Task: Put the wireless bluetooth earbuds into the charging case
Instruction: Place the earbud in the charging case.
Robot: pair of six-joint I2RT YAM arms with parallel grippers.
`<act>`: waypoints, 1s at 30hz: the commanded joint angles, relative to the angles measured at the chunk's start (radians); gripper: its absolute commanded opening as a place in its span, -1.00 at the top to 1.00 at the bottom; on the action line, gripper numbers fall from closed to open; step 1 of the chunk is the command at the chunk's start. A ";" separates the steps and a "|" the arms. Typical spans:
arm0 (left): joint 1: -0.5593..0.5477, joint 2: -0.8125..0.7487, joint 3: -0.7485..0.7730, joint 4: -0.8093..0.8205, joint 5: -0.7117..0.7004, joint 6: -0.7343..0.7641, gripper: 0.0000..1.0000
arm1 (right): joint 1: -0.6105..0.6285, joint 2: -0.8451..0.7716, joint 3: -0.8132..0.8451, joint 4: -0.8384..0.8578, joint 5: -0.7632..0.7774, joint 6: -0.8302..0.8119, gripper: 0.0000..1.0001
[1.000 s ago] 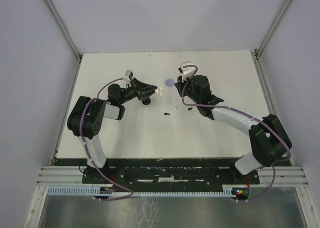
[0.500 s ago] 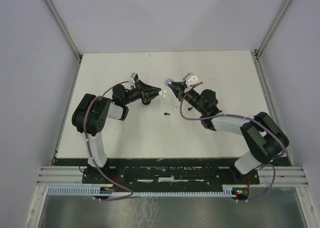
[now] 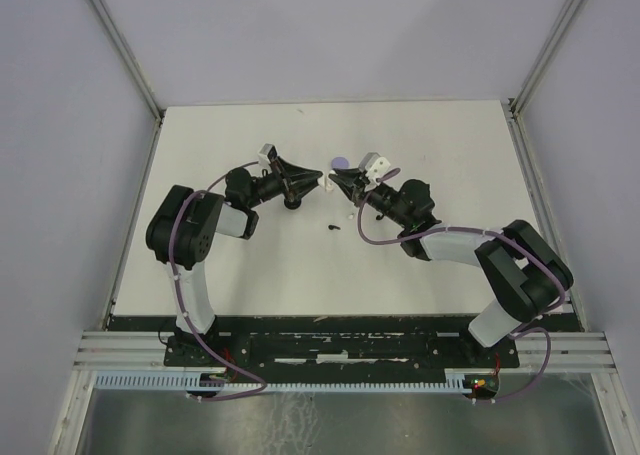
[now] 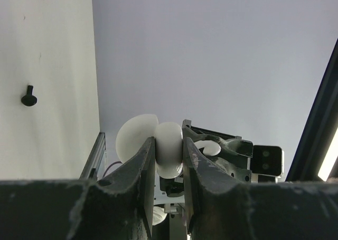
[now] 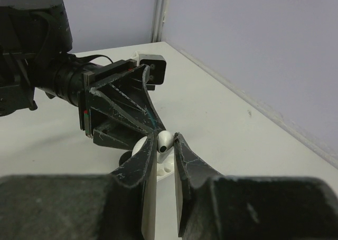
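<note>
Well above the tabletop [image 3: 450,145], two hands meet tip to tip, each clamped on something white.
The right hand [image 5: 165,138] pinches a white earbud [image 5: 165,141] between nearly closed fingertips; the left hand [image 4: 169,145], facing it, is closed on the white charging case [image 4: 169,158], its lid [image 4: 134,137] swung open. Below them a black earbud [image 3: 333,226] and a second white earbud [image 3: 349,216] lie on the tabletop, near a black puck [image 3: 293,202] and, farther back, a lilac puck [image 3: 341,162].
</note>
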 commanded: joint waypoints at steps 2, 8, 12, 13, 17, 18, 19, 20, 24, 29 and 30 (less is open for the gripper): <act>-0.008 -0.002 0.032 0.099 -0.002 -0.072 0.94 | 0.007 0.009 0.000 0.011 -0.023 -0.039 0.97; -0.009 -0.009 0.032 0.113 0.001 -0.087 0.94 | 0.005 0.019 0.003 0.000 -0.023 -0.050 0.97; -0.008 -0.016 0.032 0.119 0.001 -0.096 0.94 | 0.006 0.027 0.005 -0.004 -0.023 -0.052 0.97; -0.008 -0.016 0.033 0.121 0.001 -0.099 0.94 | 0.005 0.027 0.005 -0.004 -0.023 -0.051 0.97; -0.008 -0.018 0.036 0.125 0.001 -0.105 0.94 | 0.006 0.030 0.005 -0.007 -0.023 -0.053 0.97; -0.008 -0.018 0.036 0.125 0.001 -0.106 0.94 | 0.005 0.031 0.005 -0.008 -0.025 -0.055 0.97; -0.008 -0.018 0.037 0.125 0.001 -0.108 0.94 | 0.005 0.031 0.006 -0.010 -0.026 -0.055 0.97; -0.007 -0.018 0.037 0.128 0.000 -0.111 0.94 | 0.005 0.032 0.006 -0.012 -0.027 -0.055 0.97; -0.008 -0.019 0.040 0.135 -0.003 -0.122 0.94 | 0.008 0.032 0.007 -0.020 -0.033 -0.062 0.97; -0.009 -0.019 0.037 0.151 -0.010 -0.144 0.94 | 0.012 0.028 0.005 -0.036 -0.025 -0.079 0.97; -0.008 -0.019 0.036 0.154 -0.013 -0.149 0.94 | 0.013 0.028 0.005 -0.041 -0.025 -0.084 0.97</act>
